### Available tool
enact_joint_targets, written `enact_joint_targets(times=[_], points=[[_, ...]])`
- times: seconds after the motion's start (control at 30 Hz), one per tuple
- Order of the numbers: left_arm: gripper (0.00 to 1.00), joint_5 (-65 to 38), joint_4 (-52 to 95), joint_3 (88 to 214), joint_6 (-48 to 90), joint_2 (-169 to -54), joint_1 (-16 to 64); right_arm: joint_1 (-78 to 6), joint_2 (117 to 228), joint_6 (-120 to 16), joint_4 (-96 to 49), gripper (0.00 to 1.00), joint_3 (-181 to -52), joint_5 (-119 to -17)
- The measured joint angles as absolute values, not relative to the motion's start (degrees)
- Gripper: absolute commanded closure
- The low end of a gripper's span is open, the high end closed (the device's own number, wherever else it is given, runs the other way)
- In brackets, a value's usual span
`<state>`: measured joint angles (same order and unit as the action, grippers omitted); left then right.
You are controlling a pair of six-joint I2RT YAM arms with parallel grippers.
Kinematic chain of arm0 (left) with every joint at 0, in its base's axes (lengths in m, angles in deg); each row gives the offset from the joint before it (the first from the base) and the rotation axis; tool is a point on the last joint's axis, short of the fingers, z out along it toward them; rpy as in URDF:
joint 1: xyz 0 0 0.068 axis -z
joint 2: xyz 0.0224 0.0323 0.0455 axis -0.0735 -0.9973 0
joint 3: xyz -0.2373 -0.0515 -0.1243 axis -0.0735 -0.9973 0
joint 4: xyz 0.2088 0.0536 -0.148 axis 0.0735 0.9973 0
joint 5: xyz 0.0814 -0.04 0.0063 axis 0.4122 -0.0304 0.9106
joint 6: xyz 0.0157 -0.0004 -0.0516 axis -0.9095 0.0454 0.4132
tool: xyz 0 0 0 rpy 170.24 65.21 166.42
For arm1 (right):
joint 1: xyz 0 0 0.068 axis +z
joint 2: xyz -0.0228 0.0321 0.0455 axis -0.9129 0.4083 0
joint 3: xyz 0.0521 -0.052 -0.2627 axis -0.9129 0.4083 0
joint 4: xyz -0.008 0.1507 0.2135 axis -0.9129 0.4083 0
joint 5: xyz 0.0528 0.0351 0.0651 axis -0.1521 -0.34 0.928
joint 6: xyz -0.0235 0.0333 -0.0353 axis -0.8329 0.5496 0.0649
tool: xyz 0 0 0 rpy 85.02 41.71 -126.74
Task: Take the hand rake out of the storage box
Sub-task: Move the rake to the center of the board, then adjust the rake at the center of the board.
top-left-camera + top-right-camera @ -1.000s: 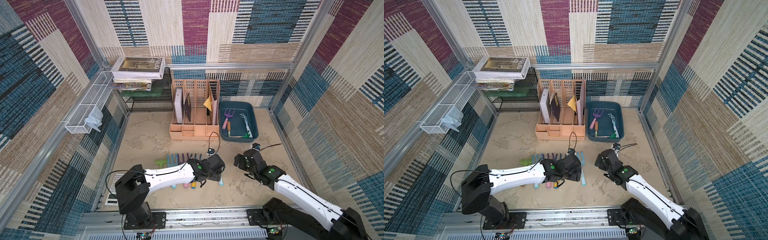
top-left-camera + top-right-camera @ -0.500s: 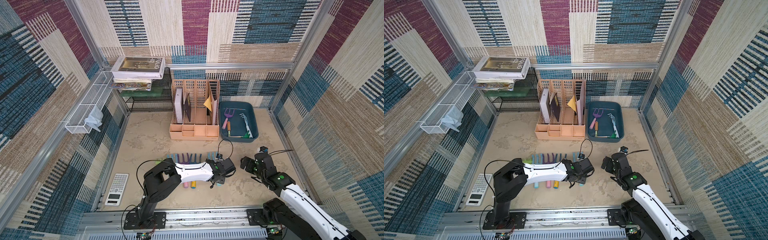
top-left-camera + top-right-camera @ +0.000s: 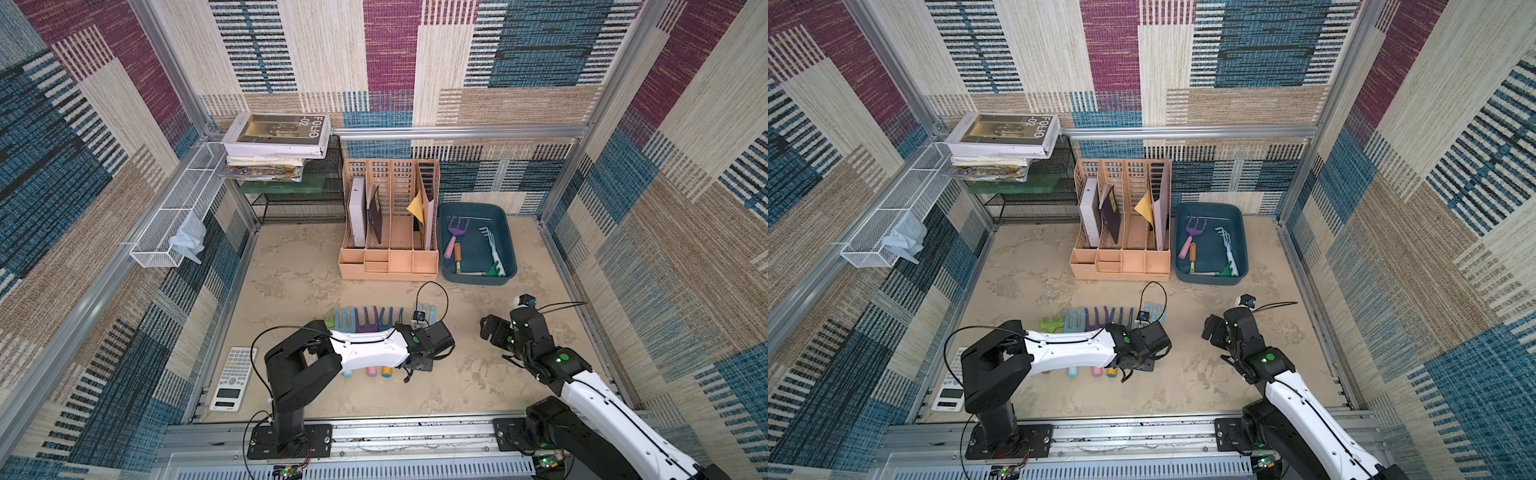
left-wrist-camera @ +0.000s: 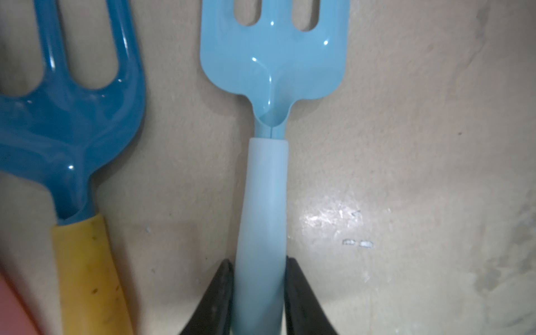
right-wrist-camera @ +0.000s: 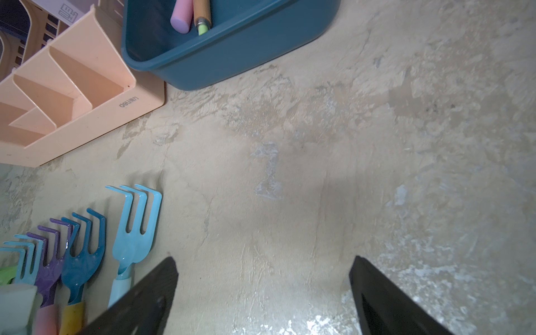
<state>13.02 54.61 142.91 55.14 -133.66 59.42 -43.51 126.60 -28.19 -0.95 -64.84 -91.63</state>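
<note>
The dark teal storage box stands at the back right. In it lie a purple hand rake with a pink handle, a white hand rake and a wood-handled tool. On the table in front lies a row of hand rakes. My left gripper is shut on the handle of the light blue hand rake at the row's right end. My right gripper hangs open and holds nothing, over bare table in front of the box.
A peach file organizer stands left of the box, touching it. A calculator lies at the front left. A white wire basket hangs on the left wall, and books are stacked on a black mesh shelf at the back.
My left gripper has slid right along the row and closed on the light blue rake's handle. My right arm has drawn back to the right, still open.
</note>
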Motion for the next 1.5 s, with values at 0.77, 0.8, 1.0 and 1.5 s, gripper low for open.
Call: enact_joint_targets(times=[0.77,0.8,1.0,1.5], points=[[0.34,13.8,53.7,140.7,59.4,-127.6,59.7,-43.5,123.2,-28.2,-1.4,0.05,-64.0,-89.5],[0.34,13.9,53.9,140.5,59.3,-126.6,59.7,-43.5,123.1,-28.2,-1.5,0.04,-63.9,-89.3],[0.33,17.7,55.8,134.8,59.3,-117.7,59.1,-43.4,123.1,-28.4,-2.5,0.04,-63.2,-89.0],[0.48,16.6,54.3,128.8,60.1,-120.5,55.8,-43.2,123.6,-28.5,-2.9,0.04,-63.2,-88.7]])
